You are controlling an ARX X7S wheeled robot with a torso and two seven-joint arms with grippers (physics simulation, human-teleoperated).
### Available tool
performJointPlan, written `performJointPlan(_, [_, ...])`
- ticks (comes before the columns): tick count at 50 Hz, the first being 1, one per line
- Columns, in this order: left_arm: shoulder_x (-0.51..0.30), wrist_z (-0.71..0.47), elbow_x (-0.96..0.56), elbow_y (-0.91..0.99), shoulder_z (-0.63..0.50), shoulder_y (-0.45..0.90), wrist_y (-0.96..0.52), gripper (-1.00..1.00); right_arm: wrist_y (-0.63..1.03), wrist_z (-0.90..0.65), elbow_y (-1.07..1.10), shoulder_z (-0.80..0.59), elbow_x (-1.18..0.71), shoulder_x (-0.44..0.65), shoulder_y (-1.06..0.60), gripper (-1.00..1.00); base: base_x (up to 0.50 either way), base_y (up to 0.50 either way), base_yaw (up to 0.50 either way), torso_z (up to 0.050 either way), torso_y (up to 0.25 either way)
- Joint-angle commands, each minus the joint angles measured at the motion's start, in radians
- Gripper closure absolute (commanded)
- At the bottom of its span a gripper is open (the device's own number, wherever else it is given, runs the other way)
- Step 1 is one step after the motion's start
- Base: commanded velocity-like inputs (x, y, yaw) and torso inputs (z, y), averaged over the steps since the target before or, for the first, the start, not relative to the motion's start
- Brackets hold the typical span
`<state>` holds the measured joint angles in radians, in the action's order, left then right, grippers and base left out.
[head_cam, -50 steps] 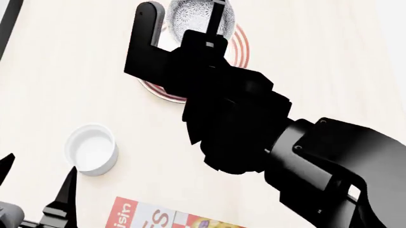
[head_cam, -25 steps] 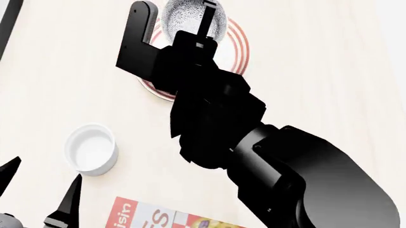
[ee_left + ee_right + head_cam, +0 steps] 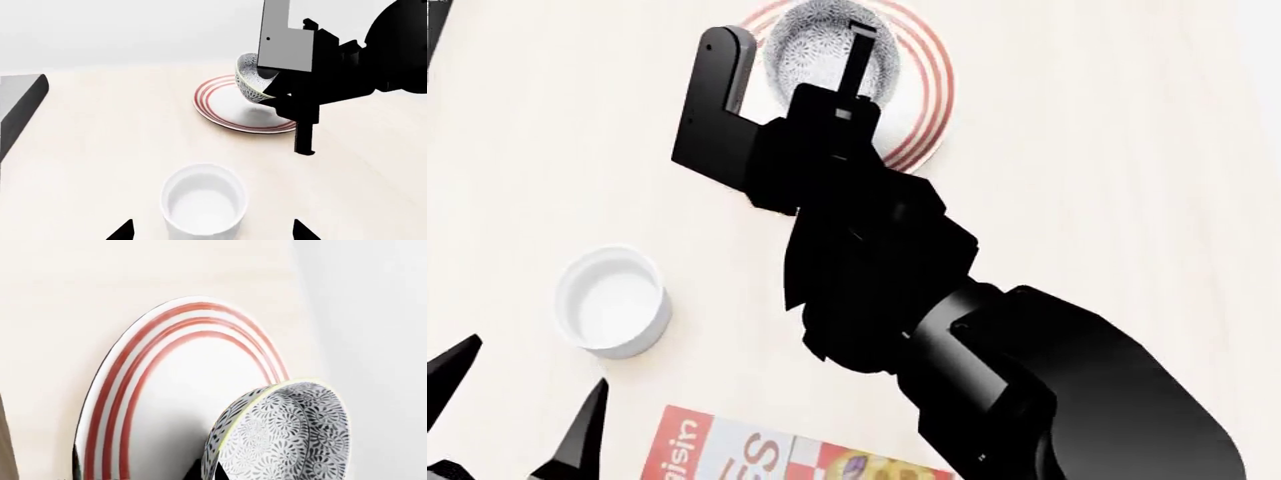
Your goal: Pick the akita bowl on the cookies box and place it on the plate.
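The speckled akita bowl (image 3: 821, 45) hangs tilted just over the red-ringed plate (image 3: 932, 100), with my right gripper (image 3: 854, 55) shut on its rim. From the right wrist, the bowl (image 3: 287, 435) leans over the plate (image 3: 153, 400), and the right gripper (image 3: 213, 471) pinches its edge. In the left wrist view the bowl (image 3: 248, 82) casts a shadow on the plate (image 3: 217, 107). Only a corner of the cookies box (image 3: 727, 455) shows, at the near edge, with nothing on it. My left gripper (image 3: 521, 400) stands open, low at the left, holding nothing.
A plain white cup (image 3: 614, 300) stands between the box and the plate, and in the left wrist view that cup (image 3: 203, 200) is just ahead of the open left gripper (image 3: 212, 235). A dark grey slab (image 3: 20, 102) lies along one table edge.
The right arm has swung slightly left with the bowl, which now sits more centrally over the plate. The left fingertips show a little lower in the head view.
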<state>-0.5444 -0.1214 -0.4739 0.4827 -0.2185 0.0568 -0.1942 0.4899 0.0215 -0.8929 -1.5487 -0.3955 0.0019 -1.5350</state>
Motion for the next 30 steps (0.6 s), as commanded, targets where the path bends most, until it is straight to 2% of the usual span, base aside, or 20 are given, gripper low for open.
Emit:
performJointPlan(1, [0.001,-0.015,0.012,-0.008,-0.012,0.010,-0.027,-1.00,-0.011,-0.005,-0.004,0.004,0.032,-0.002,0.009,1.00,0.00,0.00,0.00,0.000,0.000])
performJointPlan(16, [0.005,-0.013,0.012,-0.012,-0.013,0.003,-0.010,-1.00,-0.010,-0.011,-0.020,0.007,0.027,-0.002,0.009,1.00,0.00,0.00,0.00,0.000,0.000])
performJointPlan(17, [0.005,-0.014,0.012,-0.012,-0.013,0.003,-0.011,-1.00,-0.009,-0.009,-0.020,0.006,0.027,-0.002,0.010,-1.00,0.00,0.00,0.00,0.000,0.000])
performJointPlan(30, [0.003,-0.020,0.013,-0.006,-0.017,0.003,-0.016,-1.00,0.000,-0.005,-0.008,0.005,0.025,-0.002,-0.011,-1.00,0.00,0.00,0.00,0.000,0.000])
